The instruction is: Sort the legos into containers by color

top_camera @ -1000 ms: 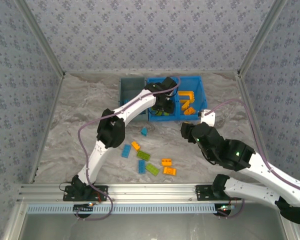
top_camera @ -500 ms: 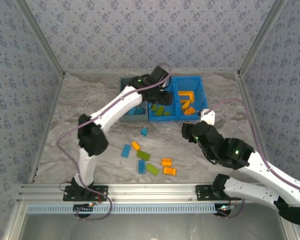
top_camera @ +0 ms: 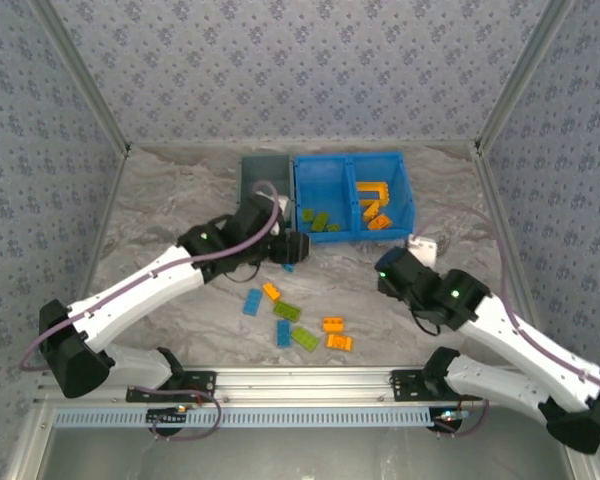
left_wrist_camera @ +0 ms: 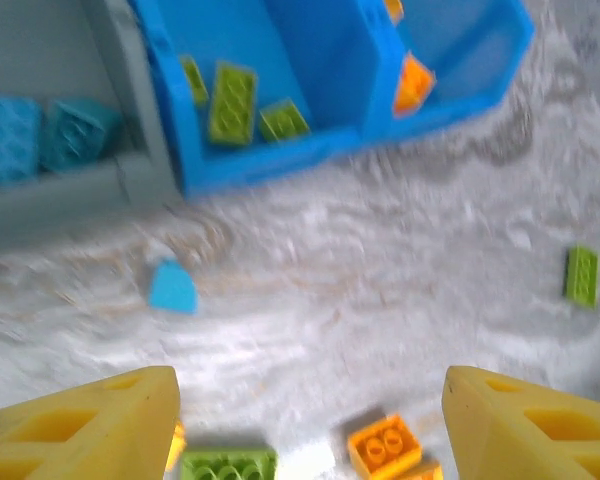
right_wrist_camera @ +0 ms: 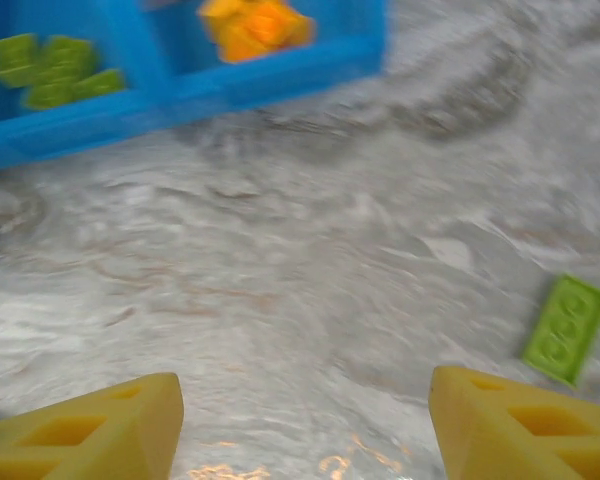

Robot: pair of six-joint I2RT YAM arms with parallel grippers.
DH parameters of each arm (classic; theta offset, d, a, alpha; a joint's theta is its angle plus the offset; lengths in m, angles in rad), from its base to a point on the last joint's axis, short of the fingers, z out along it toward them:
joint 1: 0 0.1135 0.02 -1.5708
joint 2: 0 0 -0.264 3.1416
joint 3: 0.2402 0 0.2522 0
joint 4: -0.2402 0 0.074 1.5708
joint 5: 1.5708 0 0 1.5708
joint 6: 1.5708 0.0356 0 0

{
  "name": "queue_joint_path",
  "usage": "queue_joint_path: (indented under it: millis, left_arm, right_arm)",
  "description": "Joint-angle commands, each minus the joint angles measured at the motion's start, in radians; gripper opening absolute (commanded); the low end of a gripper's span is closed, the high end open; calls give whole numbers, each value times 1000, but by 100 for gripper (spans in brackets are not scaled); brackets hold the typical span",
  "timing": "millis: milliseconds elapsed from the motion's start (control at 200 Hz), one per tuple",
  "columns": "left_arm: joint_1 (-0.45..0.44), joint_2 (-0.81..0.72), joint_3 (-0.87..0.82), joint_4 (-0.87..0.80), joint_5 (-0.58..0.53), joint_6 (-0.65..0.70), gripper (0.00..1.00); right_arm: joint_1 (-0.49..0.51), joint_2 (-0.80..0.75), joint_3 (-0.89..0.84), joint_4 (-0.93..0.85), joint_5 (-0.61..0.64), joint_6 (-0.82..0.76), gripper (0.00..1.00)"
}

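From above, the left fingers (top_camera: 292, 247) hang well above the bench (top_camera: 160, 230), just in front of the grey bin (top_camera: 263, 172) and near a small blue brick (top_camera: 288, 266). The right fingers (top_camera: 387, 269) are close to the front right corner of the blue bin (top_camera: 352, 160). That bin has green bricks (top_camera: 316, 221) in its left half and orange bricks (top_camera: 374, 206) in its right half. A bunch of loose bricks (top_camera: 287, 311), blue, green and orange, lies on the bench between the two arms. In the left wrist view, the left fingers (left_wrist_camera: 90, 420) are wide apart with nothing between them. The small blue brick (left_wrist_camera: 172, 290) lies ahead on the bench, and two blue bricks (left_wrist_camera: 40, 135) sit in the grey bin (left_wrist_camera: 130, 185). In the right wrist view, the right fingers (right_wrist_camera: 80, 420) are apart and hold nothing. A green brick (right_wrist_camera: 565, 328) lies on the bench off to the right, and the blue bin (right_wrist_camera: 240, 85) is ahead.
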Motion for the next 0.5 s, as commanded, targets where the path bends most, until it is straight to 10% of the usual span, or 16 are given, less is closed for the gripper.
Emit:
queue_joint_path:
  millis: [0, 495]
  left_arm:
    - [-67, -5, -73, 146, -10, -34, 70]
    - [20, 121, -214, 377, 159, 42, 72]
  right_arm:
    - [-95, -103, -38, -127, -59, 100, 66]
    - [-796, 43, -109, -57, -460, -65, 69]
